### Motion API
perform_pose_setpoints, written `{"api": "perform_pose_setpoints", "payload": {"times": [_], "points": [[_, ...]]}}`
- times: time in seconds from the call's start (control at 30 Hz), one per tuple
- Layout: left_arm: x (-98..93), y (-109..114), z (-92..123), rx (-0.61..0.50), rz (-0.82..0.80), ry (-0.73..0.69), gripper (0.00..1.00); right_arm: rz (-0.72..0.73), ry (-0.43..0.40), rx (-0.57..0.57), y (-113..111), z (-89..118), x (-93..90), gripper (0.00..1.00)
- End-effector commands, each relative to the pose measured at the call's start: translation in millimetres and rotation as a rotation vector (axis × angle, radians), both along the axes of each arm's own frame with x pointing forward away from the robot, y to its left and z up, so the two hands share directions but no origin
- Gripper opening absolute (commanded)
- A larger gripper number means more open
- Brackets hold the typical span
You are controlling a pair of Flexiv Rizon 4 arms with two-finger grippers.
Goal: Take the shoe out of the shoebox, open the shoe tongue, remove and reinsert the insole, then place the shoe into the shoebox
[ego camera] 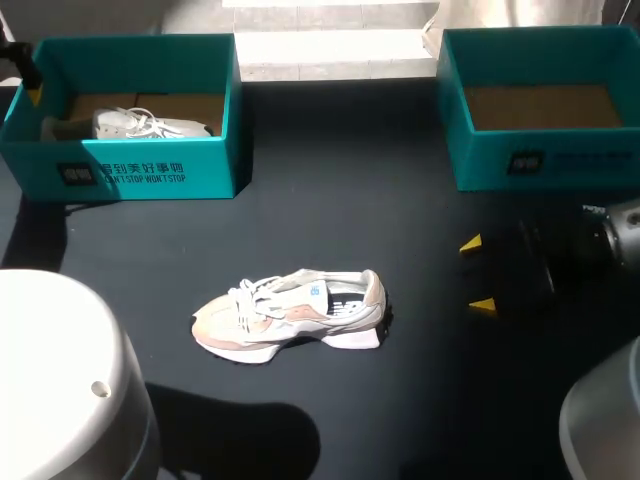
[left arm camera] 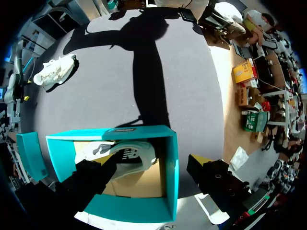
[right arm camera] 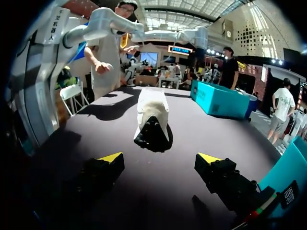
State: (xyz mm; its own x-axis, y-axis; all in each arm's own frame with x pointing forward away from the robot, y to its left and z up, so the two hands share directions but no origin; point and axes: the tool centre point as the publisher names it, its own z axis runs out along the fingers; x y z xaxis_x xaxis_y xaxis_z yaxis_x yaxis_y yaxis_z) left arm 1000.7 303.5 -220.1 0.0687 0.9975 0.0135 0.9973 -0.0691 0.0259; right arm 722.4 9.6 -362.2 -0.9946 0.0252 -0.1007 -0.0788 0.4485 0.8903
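Note:
A pink-and-white shoe (ego camera: pixel 290 315) lies on its sole in the middle of the black table, toe to the left. My right gripper (ego camera: pixel 476 274) stands open to its right, level with the table. In the right wrist view the shoe (right arm camera: pixel 152 117) is ahead of the open gripper (right arm camera: pixel 160 158), heel towards it, with a gap between. My left gripper (ego camera: pixel 28 82) hangs open over the left end of the left teal shoebox (ego camera: pixel 215 110). In the left wrist view this gripper (left arm camera: pixel 148 165) straddles the shoebox wall (left arm camera: pixel 171 163), one finger above a second white shoe (left arm camera: pixel 127 155) inside.
An open teal shoebox (ego camera: pixel 545 160) with nothing in it stands at the back right. The white shoe (ego camera: pixel 150 124) in the left box lies along its near side. The arm bases (ego camera: pixel 60 380) fill the front corners.

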Motion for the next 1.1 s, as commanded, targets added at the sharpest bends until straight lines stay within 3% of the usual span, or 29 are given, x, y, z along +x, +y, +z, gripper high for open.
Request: {"api": "perform_pose_setpoints", "payload": {"times": [0.03, 0.37, 1.1], "points": [[-1.1, 0.3, 0.1, 0.002, 0.000, -0.003, 1.00, -0.080, -0.037, 0.004, -2.3, -9.6, -14.3, 1.00], [-1.1, 0.3, 0.1, 0.002, 0.000, -0.003, 1.00, -0.057, -0.042, 0.005, 0.7, -25.2, -16.7, 1.00], [-1.1, 0.3, 0.1, 0.002, 0.000, -0.003, 1.00, -0.045, -0.044, 0.002, 8.6, -29.6, -9.7, 1.00]]}}
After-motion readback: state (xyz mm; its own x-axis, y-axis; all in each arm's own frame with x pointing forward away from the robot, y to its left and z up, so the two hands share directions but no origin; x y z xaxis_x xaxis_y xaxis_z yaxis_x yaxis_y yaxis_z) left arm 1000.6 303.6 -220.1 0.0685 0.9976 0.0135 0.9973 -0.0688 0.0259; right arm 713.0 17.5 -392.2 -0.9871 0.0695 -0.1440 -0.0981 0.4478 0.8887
